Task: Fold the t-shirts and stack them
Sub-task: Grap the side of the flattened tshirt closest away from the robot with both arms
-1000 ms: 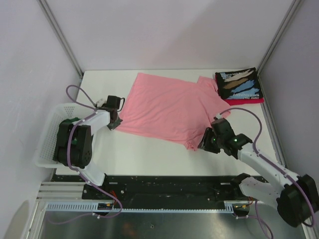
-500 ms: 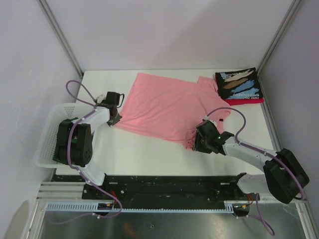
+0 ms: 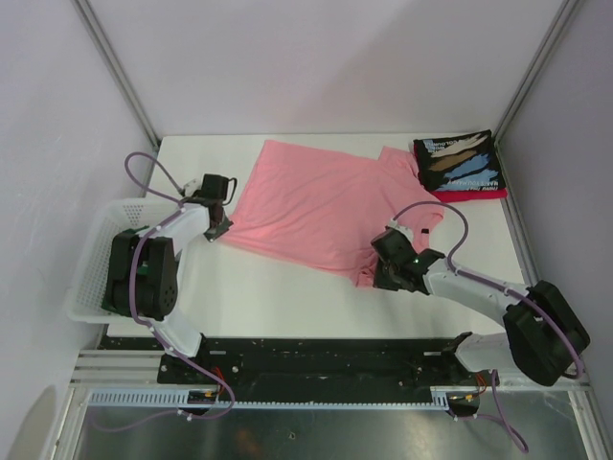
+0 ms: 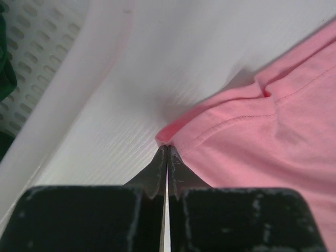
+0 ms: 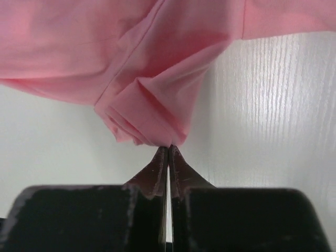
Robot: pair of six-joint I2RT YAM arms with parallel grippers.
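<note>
Pink tee (image 3: 326, 206): spread flat on the bench (image 3: 287, 297)
Left end effector (image 4: 167, 152): closed — pinching the tee's left corner
Right end effector (image 5: 168, 152): closed — pinching a bunched edge

light: bright, even, overhead | shadow: soft — beside pink t-shirt (image 4: 262, 142) | sheen: table (image 5: 273, 105), right wrist view | close foregrounds blurred
</note>
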